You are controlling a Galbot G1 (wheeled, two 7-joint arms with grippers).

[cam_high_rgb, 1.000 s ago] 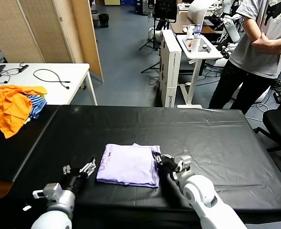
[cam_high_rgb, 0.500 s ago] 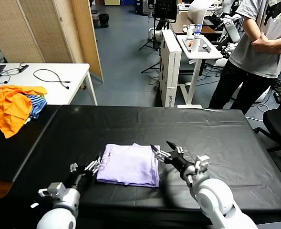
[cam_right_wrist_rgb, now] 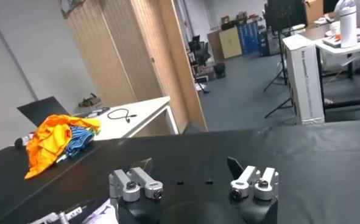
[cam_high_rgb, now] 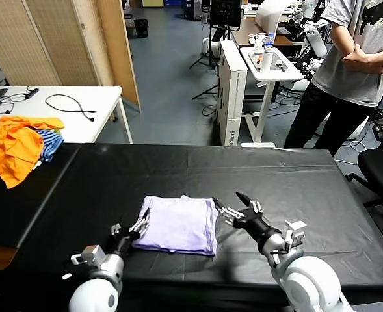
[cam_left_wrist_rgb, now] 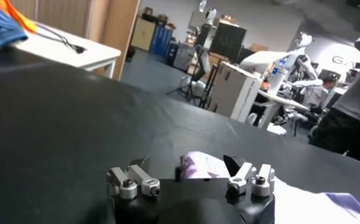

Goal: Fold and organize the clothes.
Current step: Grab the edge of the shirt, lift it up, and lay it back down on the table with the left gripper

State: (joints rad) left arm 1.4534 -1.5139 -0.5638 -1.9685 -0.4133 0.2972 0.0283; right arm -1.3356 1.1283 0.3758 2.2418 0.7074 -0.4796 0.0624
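Both arms end in rounded, glossy white shell housings, one low on each side of the head view. From each shell a black wrist section runs forward to a two-fingered gripper, the left gripper (cam_high_rgb: 134,231) and the right gripper (cam_high_rgb: 235,205). The fingers are slim, dark-tipped, hinged on brushed silver metal knuckle blocks (cam_left_wrist_rgb: 133,182) fastened with round dark screws (cam_right_wrist_rgb: 236,195).

Right gripper (cam_high_rgb: 237,205): no longer closed on the right edge of the folded T-shirt (cam_high_rgb: 178,224); jaws now spread wide, lifted clear of the cloth, shifted outward to just beside that edge.

Left gripper (cam_high_rgb: 134,229): moved inward from a spot apart from the shirt's left edge; fingertips now at that edge, jaws spread as before.

T-shirt: right edge released, lying flat.
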